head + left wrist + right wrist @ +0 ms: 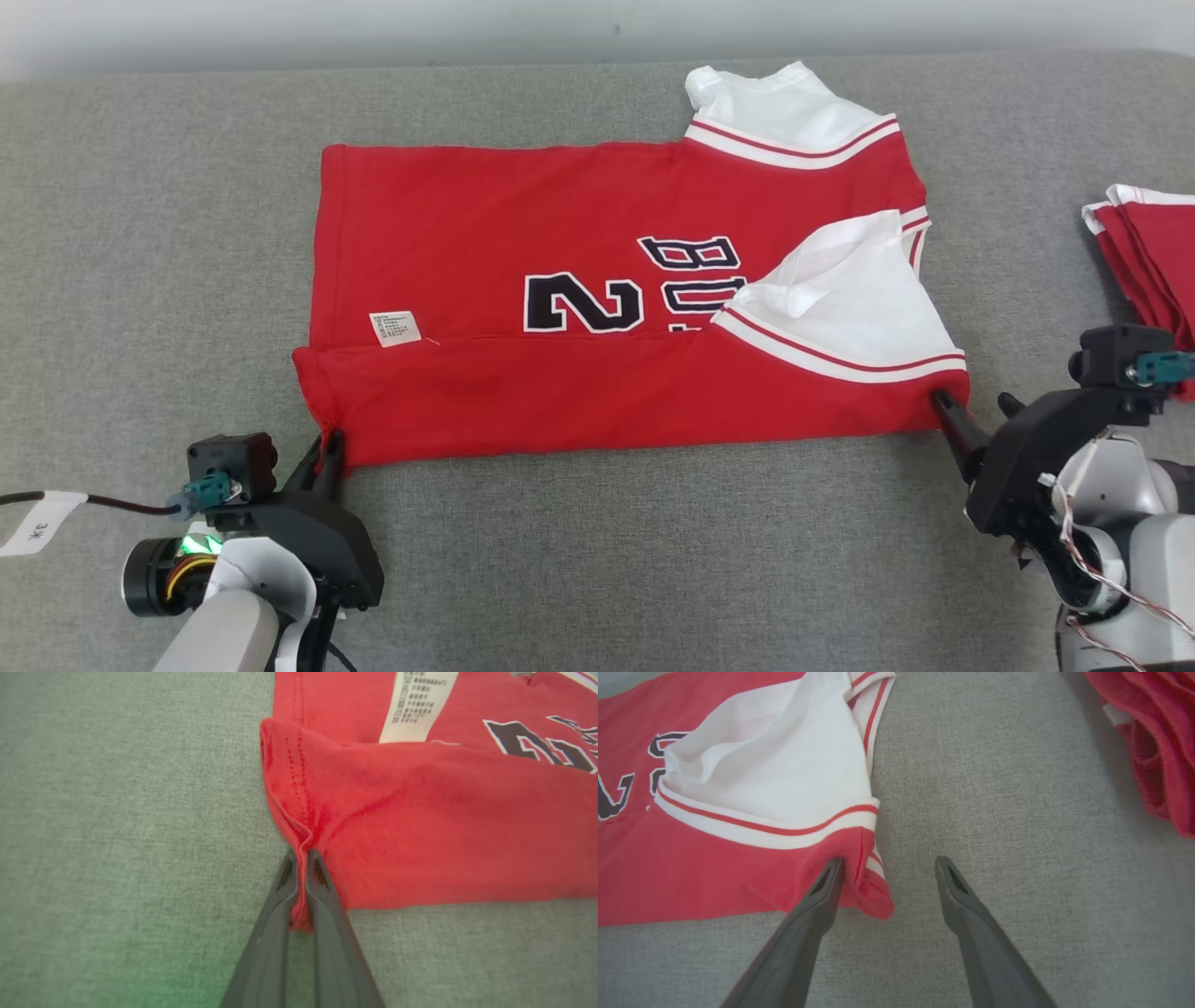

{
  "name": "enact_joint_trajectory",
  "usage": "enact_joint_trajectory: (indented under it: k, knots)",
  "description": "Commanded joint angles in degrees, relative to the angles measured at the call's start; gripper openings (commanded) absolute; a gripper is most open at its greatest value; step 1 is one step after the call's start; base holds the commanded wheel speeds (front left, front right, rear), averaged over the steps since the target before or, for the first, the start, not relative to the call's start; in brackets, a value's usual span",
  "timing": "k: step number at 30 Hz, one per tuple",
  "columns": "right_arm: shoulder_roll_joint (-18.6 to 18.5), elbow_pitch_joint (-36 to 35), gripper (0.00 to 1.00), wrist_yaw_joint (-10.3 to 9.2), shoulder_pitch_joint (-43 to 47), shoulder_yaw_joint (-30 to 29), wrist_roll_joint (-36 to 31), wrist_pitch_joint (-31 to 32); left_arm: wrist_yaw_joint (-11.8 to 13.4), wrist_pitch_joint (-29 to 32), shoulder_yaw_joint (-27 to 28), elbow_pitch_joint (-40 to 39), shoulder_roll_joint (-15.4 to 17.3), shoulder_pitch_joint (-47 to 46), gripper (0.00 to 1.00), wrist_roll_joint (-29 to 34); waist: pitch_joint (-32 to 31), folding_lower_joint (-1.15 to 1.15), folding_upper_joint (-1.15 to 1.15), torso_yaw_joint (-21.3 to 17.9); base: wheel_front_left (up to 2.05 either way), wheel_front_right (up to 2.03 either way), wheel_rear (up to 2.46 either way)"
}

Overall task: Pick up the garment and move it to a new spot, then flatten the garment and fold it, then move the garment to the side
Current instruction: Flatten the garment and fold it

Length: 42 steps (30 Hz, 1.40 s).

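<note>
Left gripper (329, 443) is clamped on the near left corner of the garment (523, 215), a red jersey lying partly folded on the grey padded surface (140, 233). Right gripper (976, 406) has its jaws apart at the near right corner, one finger touching cloth, nothing grasped. A red cloth pile (1144, 252) lies apart, far right.

White sleeve (840, 299) hides part of the lettering (698, 252) — label (395, 329) print too small.

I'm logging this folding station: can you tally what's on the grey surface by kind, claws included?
Jerseys laid out: 1, the red-and-white jersey
Folded red pile: 1, piece count unclear
Claws: 2, left claw shut on the jersey's corner, right claw open
Total: 4
</note>
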Motion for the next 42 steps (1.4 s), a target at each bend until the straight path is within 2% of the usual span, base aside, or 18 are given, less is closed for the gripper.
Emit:
enact_joint_trajectory:
  k: [1,10,11,12,13,14,22,29,36,42]
  knots:
    - [0.8,1.5,1.00,0.03,-1.0,0.0,-0.5,-0.6,-0.1,0.9,-1.6,1.8,-1.0,2.7,0.00,-0.1,0.1,0.01,0.01,0.3,0.00,0.00,0.00]
    - [2.2,8.0,1.00,0.03,-3.5,0.7,-1.9,-1.7,-0.2,0.5,-2.1,2.5,-1.3,2.0,0.00,-0.1,0.3,0.01,0.01,0.9,0.00,0.00,0.00]
    - [2.3,8.6,0.47,0.03,-3.6,0.7,-2.0,-1.7,-0.2,0.4,-2.2,2.6,-1.4,2.1,0.00,-0.1,0.3,0.01,0.01,1.0,0.00,0.00,0.00]
    - [2.3,9.0,0.19,0.03,-3.3,0.9,-2.1,-1.6,-0.2,0.3,-2.3,2.8,-1.4,2.1,0.00,-0.2,0.2,0.01,0.01,1.1,0.00,0.00,0.00]
    - [2.4,9.4,0.07,0.03,-3.1,1.1,-2.3,-1.6,-0.1,0.2,-2.3,2.9,-1.5,2.2,0.00,-0.3,0.1,0.01,0.01,1.2,0.00,0.00,0.00]
    - [2.4,9.6,0.00,0.03,-3.1,1.2,-2.3,-1.8,-0.1,-0.1,-2.2,2.9,-1.5,2.3,0.00,-0.4,-0.1,0.01,0.01,1.3,0.00,0.00,0.00]
    - [0.6,6.2,0.00,0.03,-0.7,1.4,-1.2,-3.1,-0.1,-2.8,-1.7,2.5,-1.3,4.5,0.00,-0.9,-2.5,0.01,0.01,1.2,0.00,0.00,0.00]
    - [-2.3,-2.4,0.00,0.02,7.1,1.0,-0.2,2.5,0.9,-3.6,-1.5,-0.2,0.1,7.8,0.00,-1.1,-5.3,0.01,0.01,1.0,0.00,0.00,0.00]
    - [-1.1,-13.2,0.00,-0.04,16.7,0.0,1.0,9.4,2.5,-2.4,-1.5,-4.8,2.6,13.3,0.00,-1.3,-7.3,0.01,0.01,0.3,0.00,0.00,0.00]
    - [0.9,-14.7,0.00,-0.04,21.1,0.7,2.0,10.3,4.8,-1.5,-1.5,-9.8,4.0,18.5,0.00,-1.5,-7.6,0.01,0.01,-0.5,0.00,0.00,0.00]
